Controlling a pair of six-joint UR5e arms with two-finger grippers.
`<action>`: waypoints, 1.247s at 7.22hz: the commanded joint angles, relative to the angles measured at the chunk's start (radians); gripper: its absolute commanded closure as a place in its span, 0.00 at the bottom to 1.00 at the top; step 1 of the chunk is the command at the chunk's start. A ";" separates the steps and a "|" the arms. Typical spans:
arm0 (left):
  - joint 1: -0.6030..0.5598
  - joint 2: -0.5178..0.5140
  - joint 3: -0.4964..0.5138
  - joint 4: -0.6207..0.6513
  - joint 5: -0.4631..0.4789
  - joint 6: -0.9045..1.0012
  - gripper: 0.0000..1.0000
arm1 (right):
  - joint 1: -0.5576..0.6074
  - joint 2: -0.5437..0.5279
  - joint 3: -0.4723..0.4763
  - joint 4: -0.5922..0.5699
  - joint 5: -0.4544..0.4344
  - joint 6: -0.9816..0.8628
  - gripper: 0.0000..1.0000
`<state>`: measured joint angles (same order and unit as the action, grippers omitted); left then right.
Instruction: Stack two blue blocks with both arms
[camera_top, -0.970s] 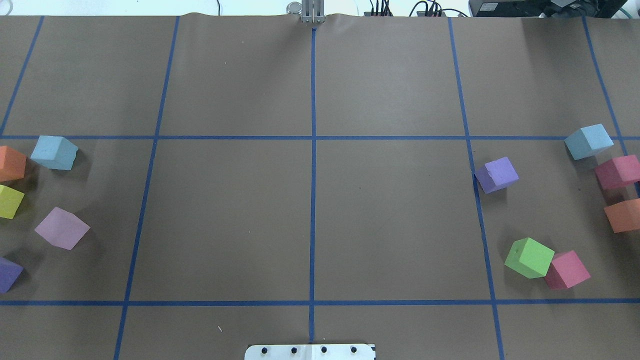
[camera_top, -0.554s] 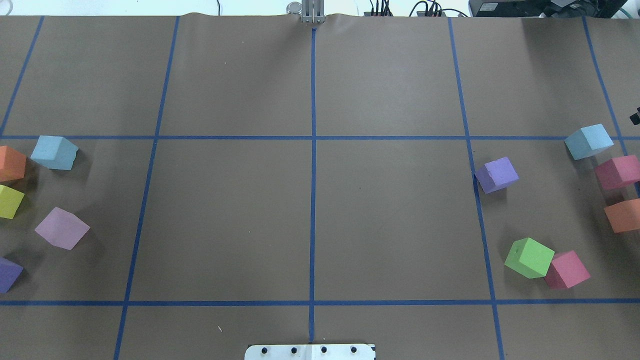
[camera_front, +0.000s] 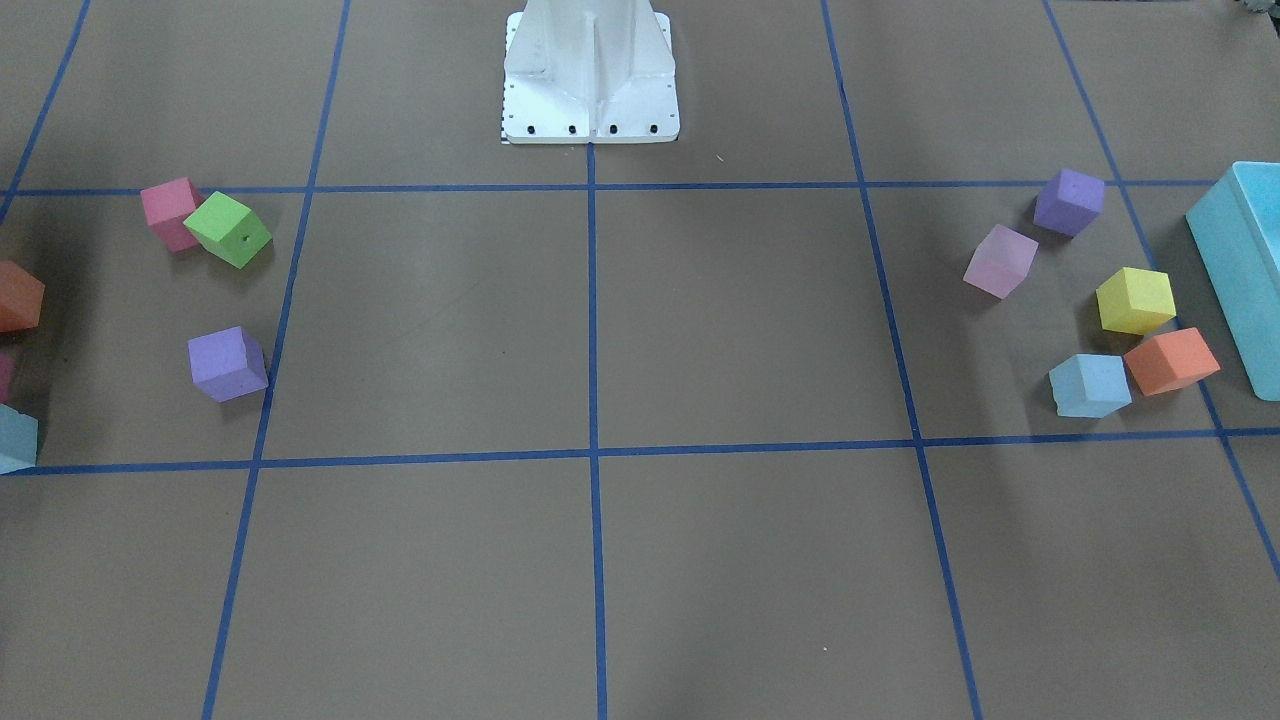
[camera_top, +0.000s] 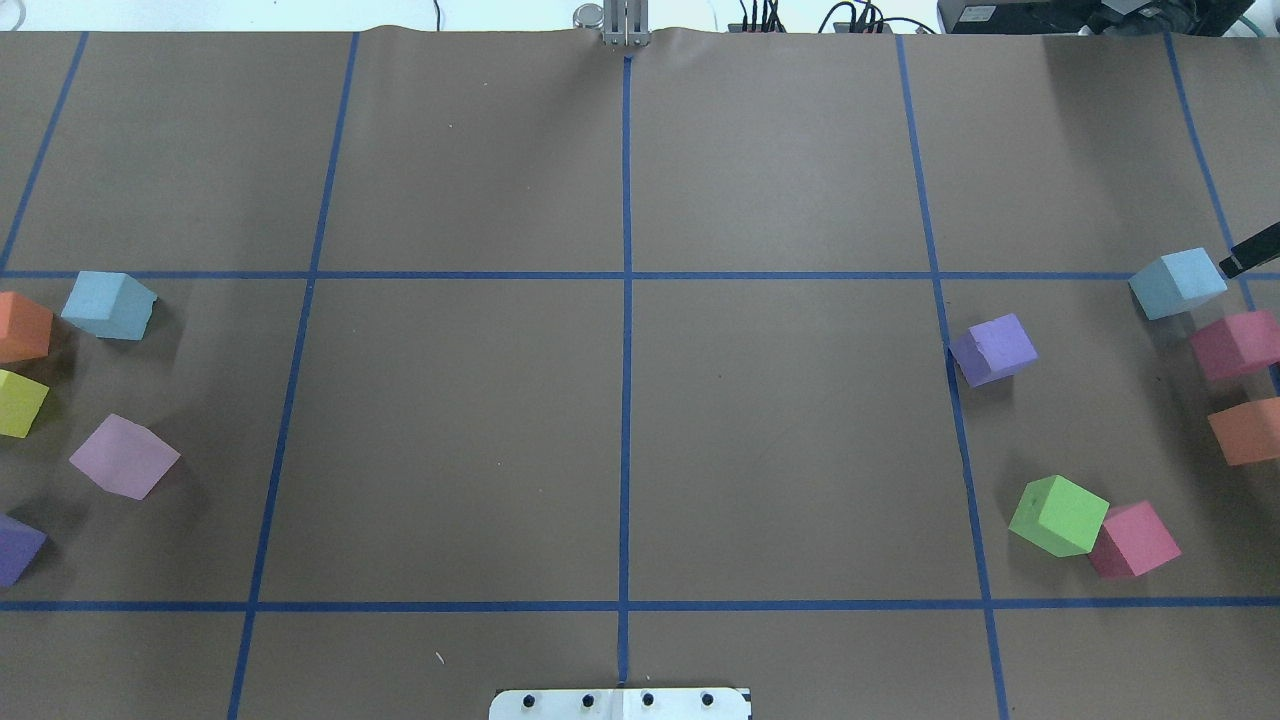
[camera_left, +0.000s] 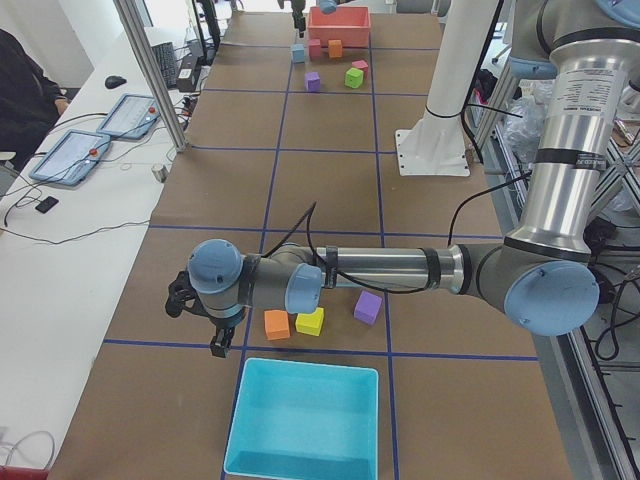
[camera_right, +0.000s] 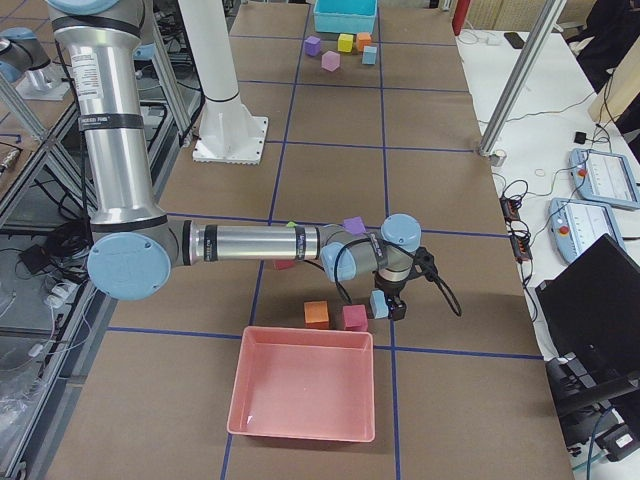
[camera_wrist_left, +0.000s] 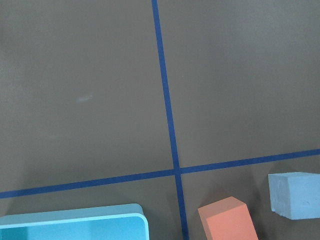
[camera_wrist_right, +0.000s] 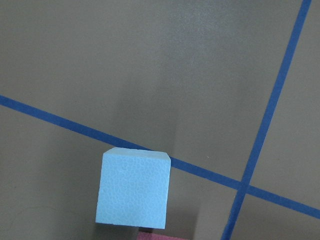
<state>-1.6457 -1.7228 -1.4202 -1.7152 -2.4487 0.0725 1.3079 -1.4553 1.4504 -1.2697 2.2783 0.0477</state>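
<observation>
One pale blue block (camera_top: 108, 305) lies at the table's left, next to an orange cube; it also shows in the front view (camera_front: 1090, 385) and the left wrist view (camera_wrist_left: 295, 195). The other blue block (camera_top: 1177, 283) lies at the far right and also shows in the right wrist view (camera_wrist_right: 132, 192). My right gripper (camera_right: 397, 308) hovers right beside this block; only one black finger (camera_top: 1250, 257) shows overhead, but the gripper is open. My left gripper (camera_left: 217, 345) hangs near the turquoise box; I cannot tell its state.
Orange (camera_top: 22, 327), yellow (camera_top: 20, 402), pink and purple cubes surround the left block. Pink (camera_top: 1235, 343), orange, green (camera_top: 1058, 515) and purple (camera_top: 993, 349) cubes lie on the right. A turquoise box (camera_left: 305, 420), a red tray (camera_right: 305, 395) and the white pedestal (camera_front: 590, 70) stand at the edges.
A black finger of my right gripper has come in from the overhead view's right edge, up to the right blue block. No block has moved.
</observation>
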 joint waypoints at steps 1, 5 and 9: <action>0.000 0.002 0.001 -0.001 0.000 0.000 0.02 | -0.039 0.029 -0.010 0.004 -0.002 0.032 0.00; 0.000 0.002 0.000 -0.001 -0.001 0.000 0.02 | -0.062 0.042 -0.105 0.119 -0.005 0.032 0.00; 0.000 0.002 0.000 -0.001 -0.001 0.000 0.02 | -0.078 0.064 -0.125 0.121 -0.020 0.038 0.00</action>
<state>-1.6450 -1.7211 -1.4205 -1.7165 -2.4497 0.0721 1.2354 -1.3961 1.3300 -1.1501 2.2628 0.0812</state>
